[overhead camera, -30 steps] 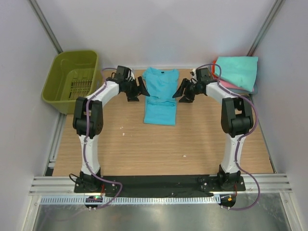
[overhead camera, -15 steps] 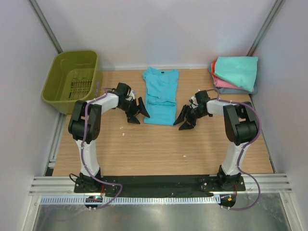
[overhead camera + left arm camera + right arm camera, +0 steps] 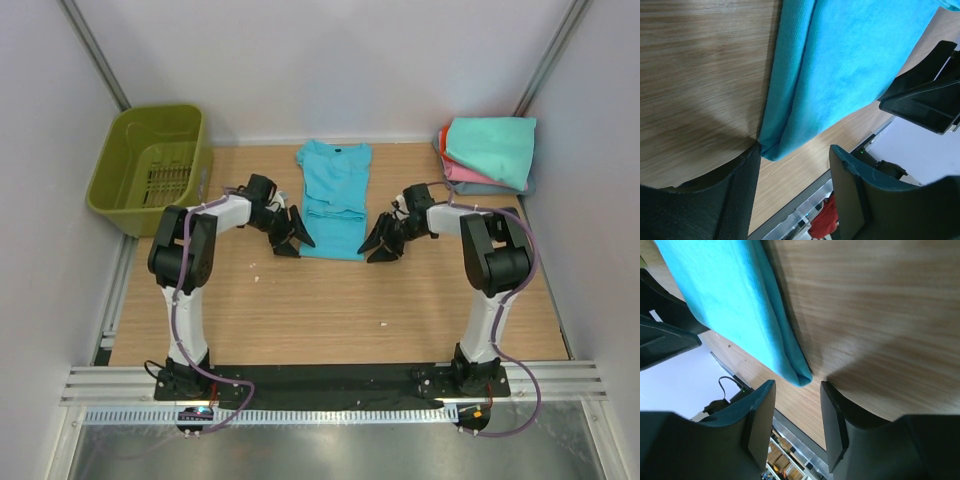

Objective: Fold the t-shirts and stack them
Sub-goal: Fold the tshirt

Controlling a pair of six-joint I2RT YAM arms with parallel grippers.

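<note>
Looking down from the top cam: turquoise tee [image 3: 334, 200] lies flat at upper centre of the table [image 3: 330, 310], w/ bare wood wide open below it. Green basket [image 3: 150, 165] fills the upper-left corner and the folded stack [image 3: 490, 152] the upper right, both well apart from the tee. Left claw [image 3: 290, 233] and right claw [image 3: 381, 241] sit low at the tee's two lower corners; jaw gaps are too small to read here.

Left wrist cam: tee [image 3: 850, 65] runs off the top edge. Its lower corner sits at the mouth of the left claw [image 3: 795, 175], fingers [image 3: 735, 195] spread, just beside the left-of-frame one, not pinched. Right claw [image 3: 925, 95] shows at upper right, cut off.

Right wrist cam: tee [image 3: 735, 305] leaves frame at upper left. Its corner sits at the mouth of the right claw [image 3: 797, 410], fingers [image 3: 835, 415] spread, nothing gripped.
</note>
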